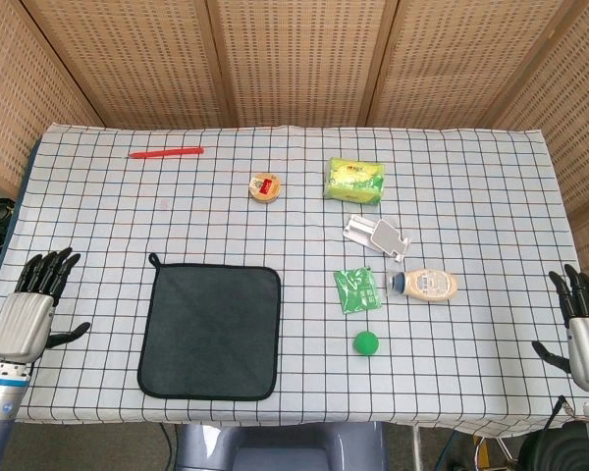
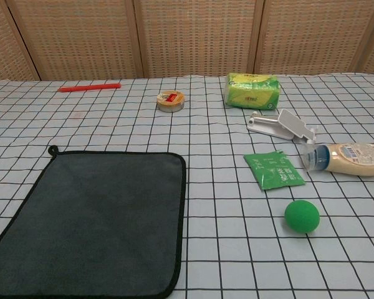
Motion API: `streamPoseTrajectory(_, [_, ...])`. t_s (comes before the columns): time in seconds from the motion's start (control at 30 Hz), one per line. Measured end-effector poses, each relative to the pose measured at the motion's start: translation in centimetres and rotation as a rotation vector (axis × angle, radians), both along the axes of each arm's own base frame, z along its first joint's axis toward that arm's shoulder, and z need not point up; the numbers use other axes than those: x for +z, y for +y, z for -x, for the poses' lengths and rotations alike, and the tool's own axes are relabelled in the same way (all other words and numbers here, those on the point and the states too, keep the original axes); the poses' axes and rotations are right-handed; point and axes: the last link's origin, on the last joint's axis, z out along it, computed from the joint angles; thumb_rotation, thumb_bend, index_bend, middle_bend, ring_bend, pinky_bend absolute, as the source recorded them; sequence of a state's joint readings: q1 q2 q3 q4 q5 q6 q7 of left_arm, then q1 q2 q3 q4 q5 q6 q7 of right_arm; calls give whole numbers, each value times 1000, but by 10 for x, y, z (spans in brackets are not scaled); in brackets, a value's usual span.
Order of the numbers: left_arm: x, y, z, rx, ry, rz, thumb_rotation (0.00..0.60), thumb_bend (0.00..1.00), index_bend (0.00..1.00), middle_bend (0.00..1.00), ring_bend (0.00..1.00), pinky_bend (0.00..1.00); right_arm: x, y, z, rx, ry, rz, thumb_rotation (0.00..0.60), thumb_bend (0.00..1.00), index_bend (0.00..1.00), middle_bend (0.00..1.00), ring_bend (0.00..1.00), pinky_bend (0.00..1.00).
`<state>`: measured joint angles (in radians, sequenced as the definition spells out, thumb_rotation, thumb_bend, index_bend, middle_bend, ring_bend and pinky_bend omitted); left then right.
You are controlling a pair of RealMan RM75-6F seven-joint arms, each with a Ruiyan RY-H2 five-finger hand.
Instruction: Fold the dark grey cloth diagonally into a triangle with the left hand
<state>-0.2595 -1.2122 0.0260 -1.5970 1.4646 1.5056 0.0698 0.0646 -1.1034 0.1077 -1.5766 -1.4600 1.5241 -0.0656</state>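
a dark grey cloth (image 1: 211,331) lies flat and unfolded on the checked bench (image 1: 471,196), at about 7 o'clock from its centre. the left hand (image 1: 29,309) hovers at 9 o'clock of the cloth, well apart, fingers spread, holding nothing. the right hand (image 1: 586,329) hovers at the bench's 4 o'clock edge, likewise spread and empty. a green ball (image 1: 366,342) sits at 3 o'clock of the cloth.

On the checked tablecloth (image 1: 471,196): one dark grey cloth (image 1: 212,331), one green ball (image 1: 366,342), one green sachet (image 1: 357,290), one cream bottle (image 1: 425,285), one white clip (image 1: 377,235), one yellow-green packet (image 1: 356,181), one round tin (image 1: 265,186), one red stick (image 1: 166,152). Two robot hands: left hand (image 1: 31,312), right hand (image 1: 584,329).
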Motion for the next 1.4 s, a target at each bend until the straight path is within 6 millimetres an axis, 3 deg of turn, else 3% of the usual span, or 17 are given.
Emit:
streamPoseTrajectory(0.33, [-10,15,-7,-16,9,56,600,20,0,0,0,0,2,0,1,-1,-8,0,600,0,0,0,0,0])
streamPoseTrajectory(0.43, [-18,29,-16,-40,16,104,600,130,12,0,0,0,3,0,1,0,-13,-1,600,0,0,0,0,0])
streamPoseTrajectory(0.53, [-30,51,-31,-86,25,167,600,258,131,0,0,0,3,-1,1,-3,-19,0,600,0,0,0,0,0])
streamPoseTrajectory(0.63, [-47,78,-53,-152,49,240,600,329,253,0,0,0,3,-2,2,-8,-19,-2,600,0,0,0,0,0])
streamPoseTrajectory(0.83, [-91,124,-105,-282,105,342,600,369,321,0,0,0,1,-4,5,-23,-16,-7,600,0,0,0,0,0])
streamPoseTrajectory(1.1, [-150,152,-153,-360,183,421,600,438,335,0,0,0,3,-9,13,-58,-26,-4,600,0,0,0,0,0])
streamPoseTrajectory(1.4, [-193,171,-174,-342,254,461,600,465,363,0,0,0,4,-11,18,-83,-29,0,600,0,0,0,0,0])
